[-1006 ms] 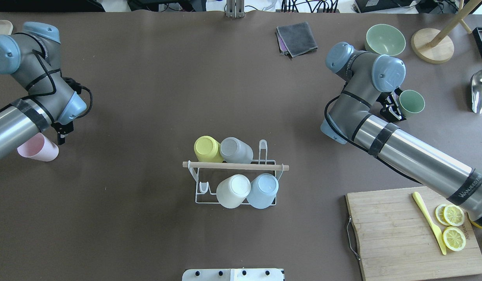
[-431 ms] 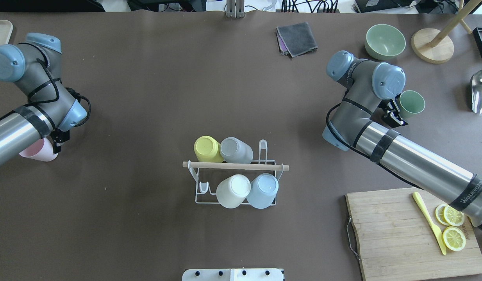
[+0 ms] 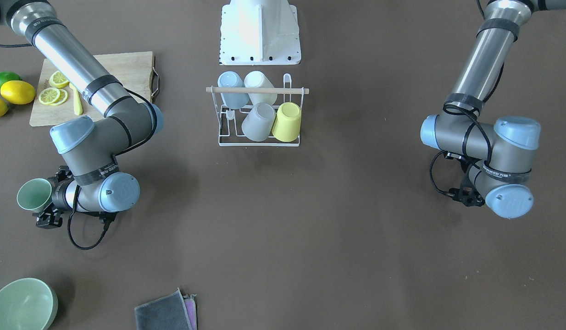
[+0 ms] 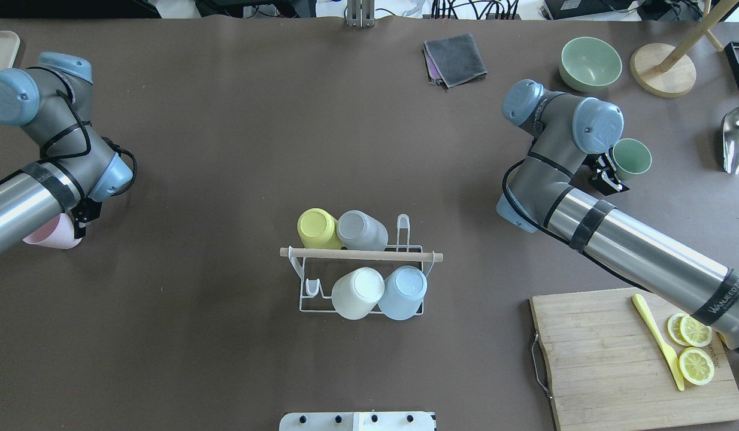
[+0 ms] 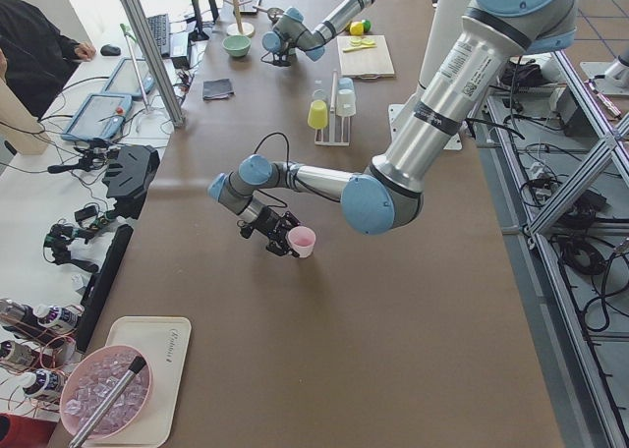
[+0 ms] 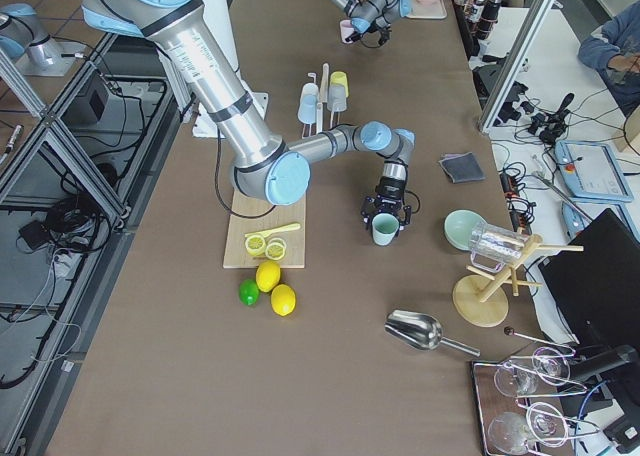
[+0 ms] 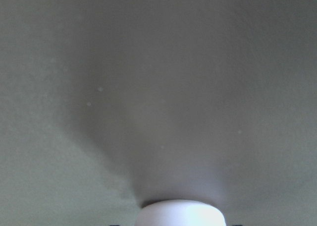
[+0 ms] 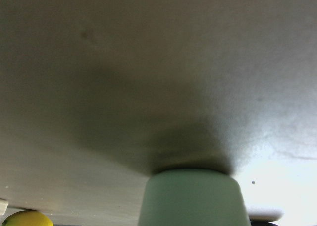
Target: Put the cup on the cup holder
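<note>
The white wire cup holder (image 4: 309, 299) with a wooden rod handle stands mid-table and carries yellow, grey, white and blue cups upside down; it also shows in the front view (image 3: 223, 137). My left gripper (image 4: 71, 229) is shut on a pink cup (image 4: 43, 234) at the far left, partly hidden under my forearm; the exterior left view shows the pink cup (image 5: 302, 241) at the gripper (image 5: 285, 239). My right gripper (image 4: 615, 170) is open around a light green cup (image 4: 633, 157) at the right; the front view shows the same cup (image 3: 33, 195).
A green bowl (image 4: 591, 61), a folded grey cloth (image 4: 455, 58) and a wooden stand base (image 4: 663, 70) lie at the back. A metal scoop (image 4: 738, 140) lies at the far right. A wooden cutting board (image 4: 603, 359) with lemon slices and a yellow knife sits front right.
My left wrist has turned and drawn toward the front, and the pink cup has slid further under the forearm. My right wrist has shifted slightly with the green cup still in it.
</note>
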You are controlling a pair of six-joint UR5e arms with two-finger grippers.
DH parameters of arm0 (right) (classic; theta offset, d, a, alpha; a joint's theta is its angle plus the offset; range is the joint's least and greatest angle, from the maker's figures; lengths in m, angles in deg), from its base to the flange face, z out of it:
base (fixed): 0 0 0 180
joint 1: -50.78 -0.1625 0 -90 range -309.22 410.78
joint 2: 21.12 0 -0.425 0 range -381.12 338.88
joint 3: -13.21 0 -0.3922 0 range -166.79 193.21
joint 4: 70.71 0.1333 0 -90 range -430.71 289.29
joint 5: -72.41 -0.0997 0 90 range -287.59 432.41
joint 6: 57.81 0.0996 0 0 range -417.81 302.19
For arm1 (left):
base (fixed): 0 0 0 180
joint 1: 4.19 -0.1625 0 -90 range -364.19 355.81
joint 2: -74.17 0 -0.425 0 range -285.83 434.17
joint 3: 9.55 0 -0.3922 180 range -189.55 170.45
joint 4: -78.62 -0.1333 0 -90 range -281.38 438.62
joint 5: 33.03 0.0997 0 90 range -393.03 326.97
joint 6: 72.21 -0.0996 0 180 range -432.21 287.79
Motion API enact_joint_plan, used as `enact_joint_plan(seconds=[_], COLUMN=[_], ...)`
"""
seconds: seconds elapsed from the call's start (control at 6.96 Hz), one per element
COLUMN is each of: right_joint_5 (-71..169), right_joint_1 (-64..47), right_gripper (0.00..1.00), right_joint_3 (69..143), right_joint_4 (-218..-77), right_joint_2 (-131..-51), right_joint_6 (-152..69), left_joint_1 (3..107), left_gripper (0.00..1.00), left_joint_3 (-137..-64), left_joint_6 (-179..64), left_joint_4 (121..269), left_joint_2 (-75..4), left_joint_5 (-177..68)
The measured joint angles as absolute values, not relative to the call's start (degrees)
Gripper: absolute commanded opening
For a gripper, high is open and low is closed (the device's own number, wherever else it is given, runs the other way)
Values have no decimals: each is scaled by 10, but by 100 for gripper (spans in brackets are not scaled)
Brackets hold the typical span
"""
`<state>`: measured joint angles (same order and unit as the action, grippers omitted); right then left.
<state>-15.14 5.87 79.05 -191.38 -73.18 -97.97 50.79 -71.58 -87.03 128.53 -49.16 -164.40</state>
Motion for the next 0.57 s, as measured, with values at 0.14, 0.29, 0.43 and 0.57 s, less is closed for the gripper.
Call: enact_joint_plan(seconds=[0.14,0.29,0.43,0.57], right_joint_5=[-151,-151,-150,-150], right_joint_1=[59,60,60,60], right_gripper=[94,93,93,93], right_joint_3=[804,813,817,819], right_joint_4=[-1914,-1914,-1913,-1913], right_joint_2=[-743,-751,-756,-758], right_joint_6=[-980,-980,-980,-980], left_joint_1=[510,517,524,536], left_gripper=[0,0,0,0], left_joint_3=[-723,-747,-797,-862], left_joint_6=[-885,-904,-912,-913], left_joint_4=[1264,1229,1188,1156], left_joint_2=[-492,-493,-493,-494], left_joint_5=[-1644,-1643,-1643,-1642])
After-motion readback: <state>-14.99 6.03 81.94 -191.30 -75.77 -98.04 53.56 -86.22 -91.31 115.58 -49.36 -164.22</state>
